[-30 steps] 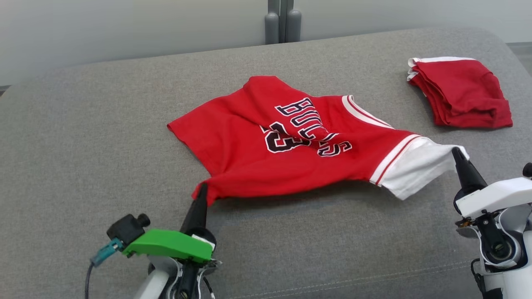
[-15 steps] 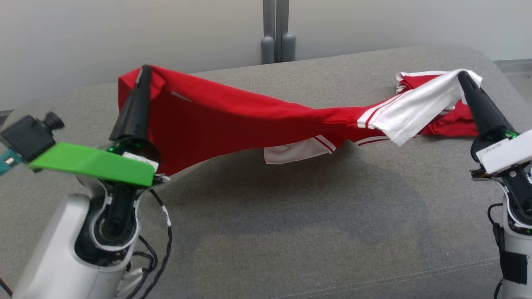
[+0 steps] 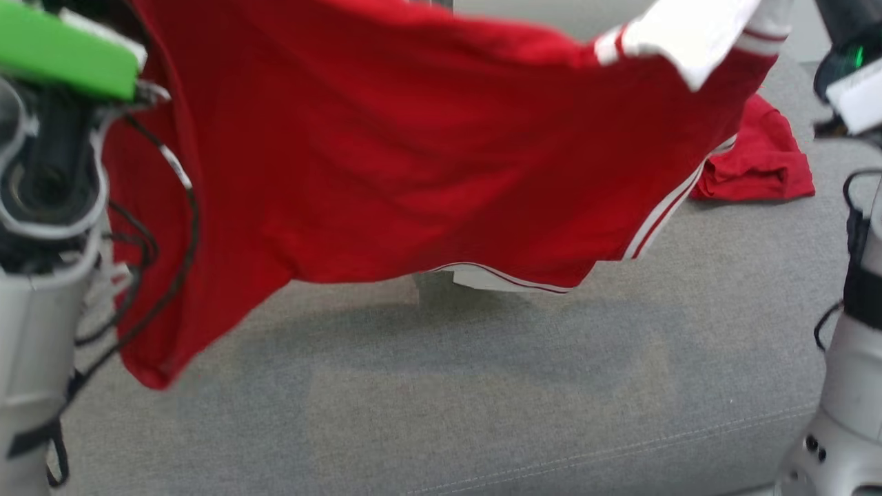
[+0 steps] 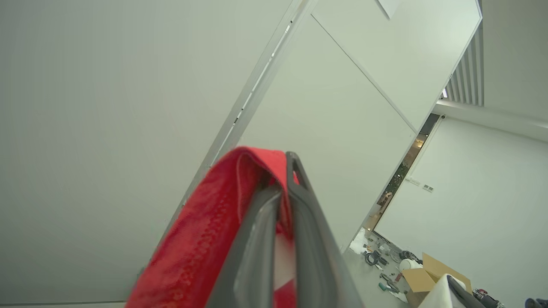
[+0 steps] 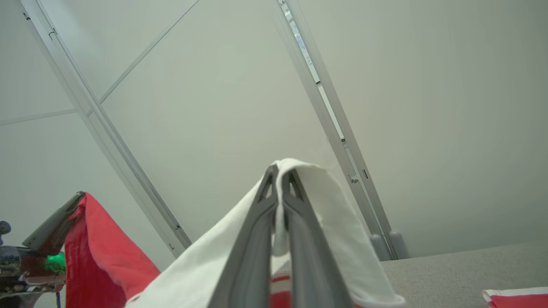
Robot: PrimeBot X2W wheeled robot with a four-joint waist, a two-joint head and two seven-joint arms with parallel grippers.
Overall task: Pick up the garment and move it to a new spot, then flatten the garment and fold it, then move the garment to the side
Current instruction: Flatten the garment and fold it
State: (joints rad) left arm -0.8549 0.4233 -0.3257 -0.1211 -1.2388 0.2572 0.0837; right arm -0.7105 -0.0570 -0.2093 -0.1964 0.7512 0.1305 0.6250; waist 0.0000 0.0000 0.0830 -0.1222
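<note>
The garment (image 3: pixel 413 158), a red jersey with white trim, hangs spread in the air above the grey cushion (image 3: pixel 496 399). Its lower hem is clear of the surface. In the left wrist view my left gripper (image 4: pixel 283 176) is shut on a red corner of the garment (image 4: pixel 214 231). In the right wrist view my right gripper (image 5: pixel 281 172) is shut on a white part of the garment (image 5: pixel 325 201). That view also has the left gripper (image 5: pixel 64 216) at its left edge, with red cloth hanging from it. Both fingertips are above the top of the head view.
A second red garment (image 3: pixel 758 162) lies folded at the cushion's back right, partly behind the hanging one. My left arm (image 3: pixel 41 207) and right arm (image 3: pixel 854 289) flank the cushion. A pale wall stands behind. A cardboard box (image 4: pixel 428 273) and clutter lie on the far floor.
Both grippers have risen high with the garment, lifting it off the cushion until it hangs free. The head camera has also shifted.
</note>
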